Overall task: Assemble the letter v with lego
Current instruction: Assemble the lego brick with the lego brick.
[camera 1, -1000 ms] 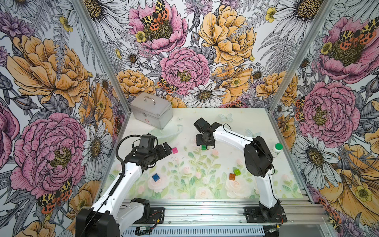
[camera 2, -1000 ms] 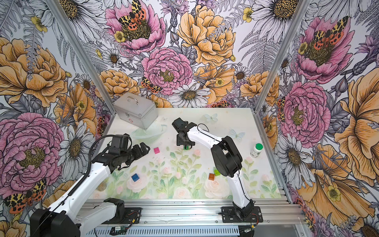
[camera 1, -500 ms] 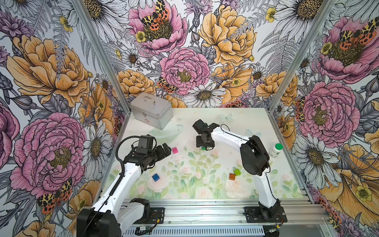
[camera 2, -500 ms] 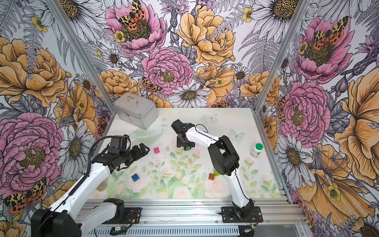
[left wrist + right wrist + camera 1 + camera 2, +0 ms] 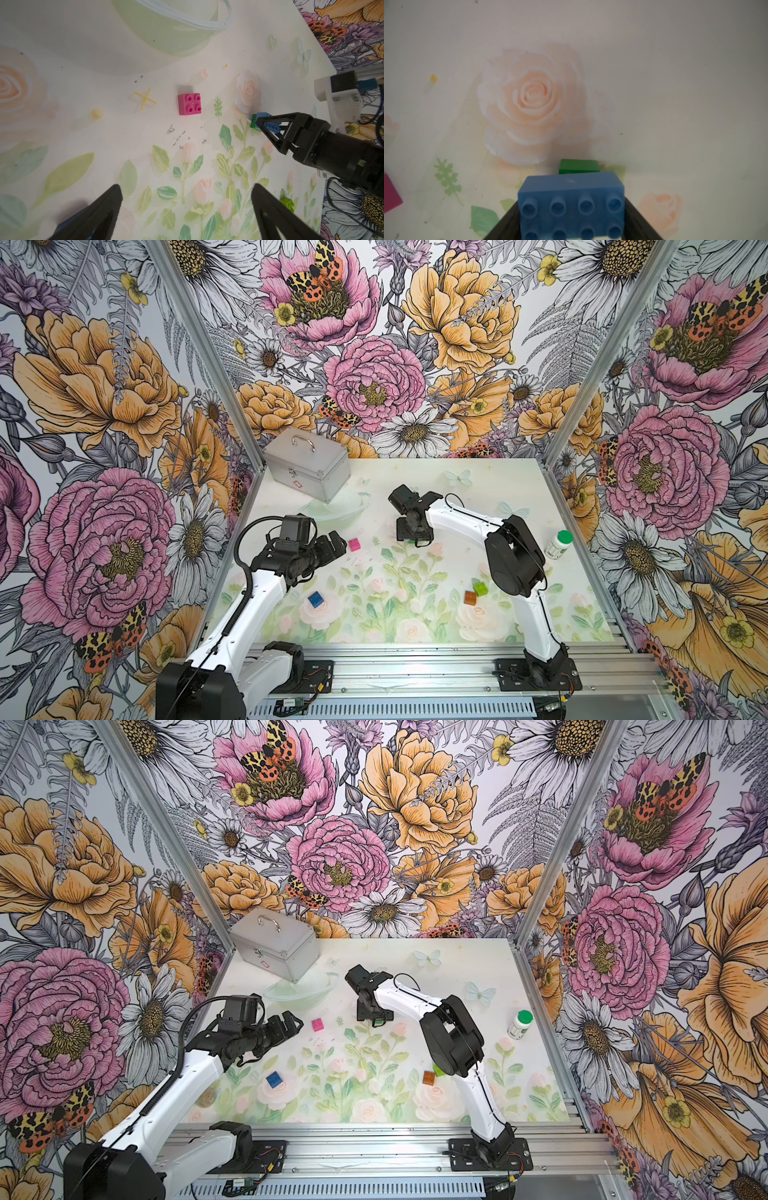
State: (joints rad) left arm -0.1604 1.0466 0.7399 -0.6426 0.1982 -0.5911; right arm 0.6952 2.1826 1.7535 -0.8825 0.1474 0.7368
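Observation:
My right gripper (image 5: 571, 220) is shut on the long light-blue lego brick (image 5: 571, 203), studs facing the camera. A dark-green brick (image 5: 578, 166) is joined to its far side. In both top views this gripper (image 5: 413, 536) points down at mid-table. The pink brick (image 5: 189, 104) lies alone on the mat, ahead of my open, empty left gripper (image 5: 186, 193), which hangs just left of it (image 5: 354, 544). The dark-blue brick (image 5: 316, 599), orange brick (image 5: 470, 598) and lime brick (image 5: 481, 588) lie loose nearer the front. No letter v is in view.
A metal case (image 5: 307, 462) stands at the back left, with a bowl printed on the mat in front of it. A green-capped white bottle (image 5: 559, 544) stands near the right wall. In a top view my right arm's elbow partly covers the lime brick (image 5: 437, 1070).
The right arm's elbow has swung slightly left while its gripper stays over the same spot with the bricks. The left arm has not moved.

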